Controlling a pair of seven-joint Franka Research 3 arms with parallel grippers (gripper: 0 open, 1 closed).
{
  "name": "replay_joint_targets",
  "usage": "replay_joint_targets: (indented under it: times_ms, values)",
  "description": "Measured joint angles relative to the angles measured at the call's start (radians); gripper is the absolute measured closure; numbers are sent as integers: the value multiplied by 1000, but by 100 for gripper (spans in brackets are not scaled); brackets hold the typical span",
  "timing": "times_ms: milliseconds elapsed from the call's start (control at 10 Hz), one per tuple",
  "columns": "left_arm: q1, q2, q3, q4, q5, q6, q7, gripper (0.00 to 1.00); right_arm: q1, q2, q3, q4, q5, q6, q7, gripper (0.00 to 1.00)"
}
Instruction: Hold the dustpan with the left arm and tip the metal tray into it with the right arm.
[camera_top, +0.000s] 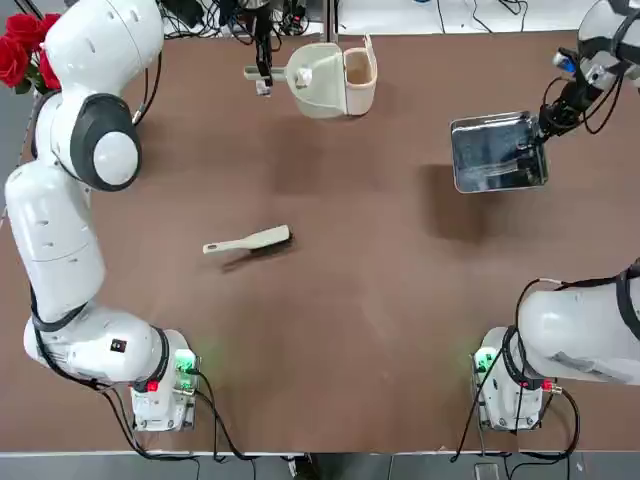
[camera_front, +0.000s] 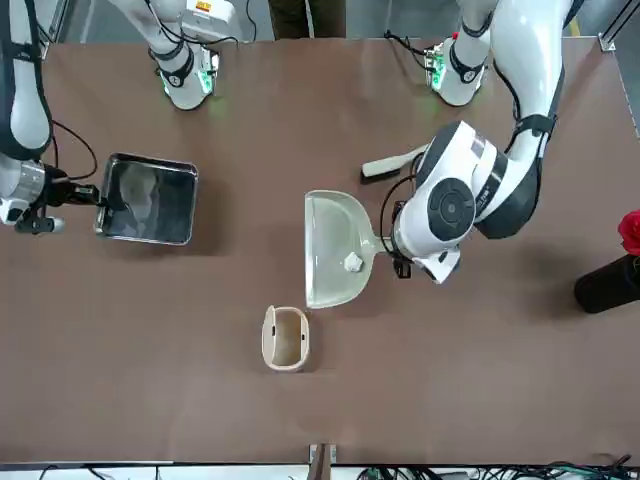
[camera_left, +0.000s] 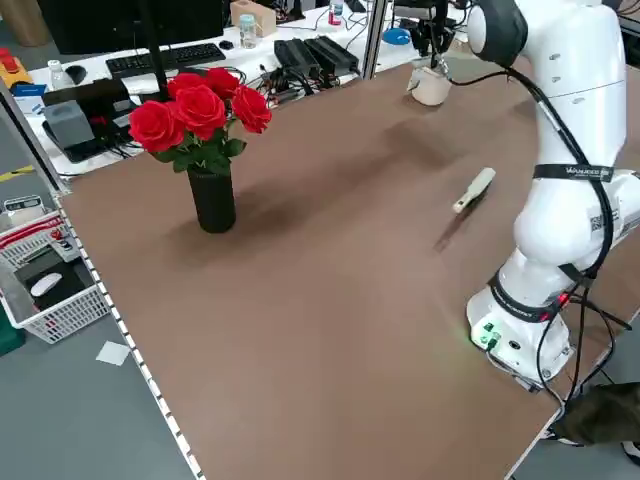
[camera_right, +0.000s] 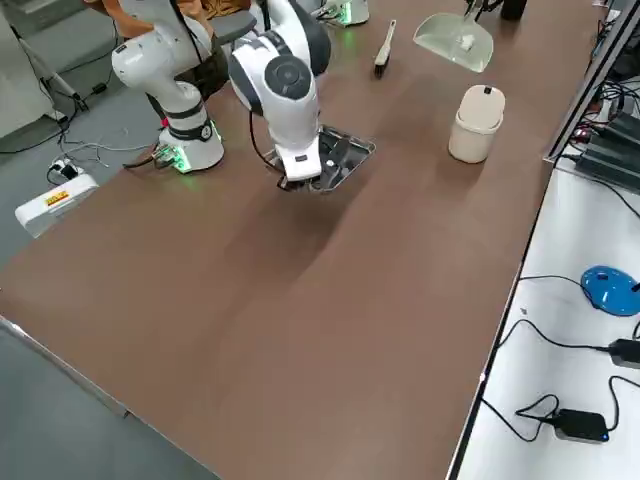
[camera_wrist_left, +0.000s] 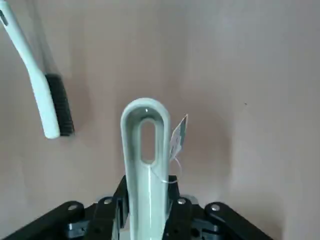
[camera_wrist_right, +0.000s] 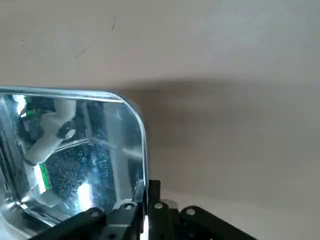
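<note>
The cream dustpan (camera_top: 318, 78) is at the far middle of the table, mouth toward the right arm's side. My left gripper (camera_top: 262, 75) is shut on its stubby looped handle (camera_wrist_left: 146, 160). The shiny metal tray (camera_top: 498, 152) hangs roughly level at the far right, casting a shadow on the table beneath it. My right gripper (camera_top: 540, 125) is shut on the tray's rim (camera_wrist_right: 142, 145). In the front view the dustpan (camera_front: 333, 250) and the tray (camera_front: 148, 198) are well apart.
A cream cup-shaped bin (camera_top: 360, 68) stands right beside the dustpan at the far edge. A slim cream brush (camera_top: 248, 241) lies mid-table. A vase of red roses (camera_left: 195, 115) stands at the far left corner. A shelf with cables runs along the far edge.
</note>
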Motion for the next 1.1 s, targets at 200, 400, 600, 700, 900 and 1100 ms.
replay_joint_targets:
  times_ms: [200, 400, 600, 700, 900, 1100]
  values:
    - [-1, 27, 0, 47, 0, 6, -1, 67, 0, 19, -9, -56, 70, 64, -58, 95]
    - [-29, 31, 37, 61, 0, 7, -49, 67, -1, 82, -34, -65, 133, 103, -141, 95]
    - [-94, 31, 129, 98, 0, 21, -69, 67, -10, 151, -38, -65, 169, 134, -192, 95]
    - [-136, 31, 192, 110, 0, 34, -56, 67, -14, 181, -39, -65, 194, 151, -227, 95]
    - [-245, 30, 332, 122, 0, 65, -21, 67, -15, 230, -39, -65, 204, 195, -256, 95]
    - [-327, 29, 420, 127, 0, 103, -24, 67, -15, 263, -39, -64, 225, 231, -277, 95]
